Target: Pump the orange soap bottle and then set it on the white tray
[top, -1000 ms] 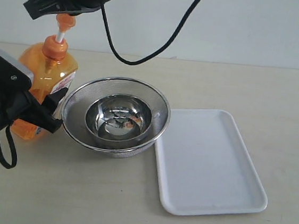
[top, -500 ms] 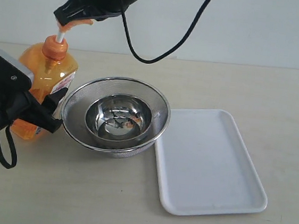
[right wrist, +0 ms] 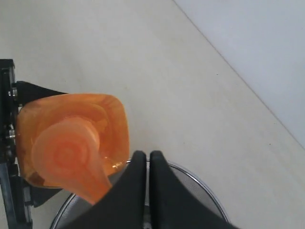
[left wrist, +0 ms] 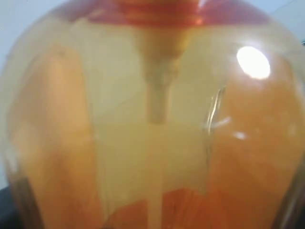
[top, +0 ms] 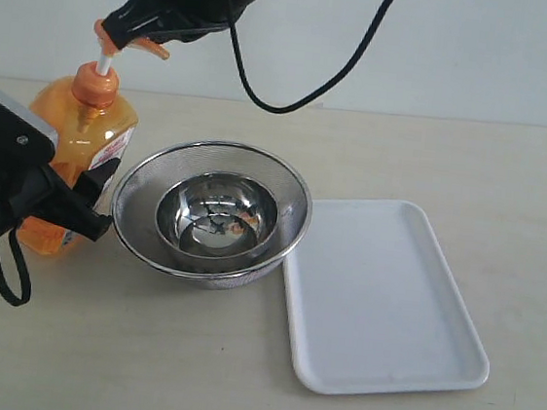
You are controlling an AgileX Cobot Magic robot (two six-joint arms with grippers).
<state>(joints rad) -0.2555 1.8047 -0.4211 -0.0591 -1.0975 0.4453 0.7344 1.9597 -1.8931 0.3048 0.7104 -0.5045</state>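
Spanning the whole scene is a plain beige tabletop [top: 139, 367], matte and bare-looking, w/ a pale bluish-white wall [top: 466, 49] behind it; no other room detail shows. The orange soap bottle [top: 77, 135] stands at the far end of the table from the tray, base on the tabletop, long axis near vertical, pump end up. Its white stem is out, and the orange pump head's spout points toward the bowl side; the red-and-white label faces that way too. The left gripper [top: 78, 206] is clamped round the bottle's lower body, one black finger across the front. The left wrist view is filled w/ clear plastic and orange liquid. The right gripper [top: 116, 30] comes in from above, fingers pinched together w/ nothing between them, tips right over the pump head. In the right wrist view the spout lies just beside one fingertip [right wrist: 136, 164]; can't tell if they actually touch. A steel mesh bowl [top: 145, 213] sits just beside the left gripper's front finger, w/ a smaller shiny steel bowl [top: 219, 214] nested inside. The white tray [top: 381, 295] lies flat past the bowl, rim touching or nearly touching the mesh, well apart from both grippers. A black cable [top: 295, 92] loops down from the right arm.
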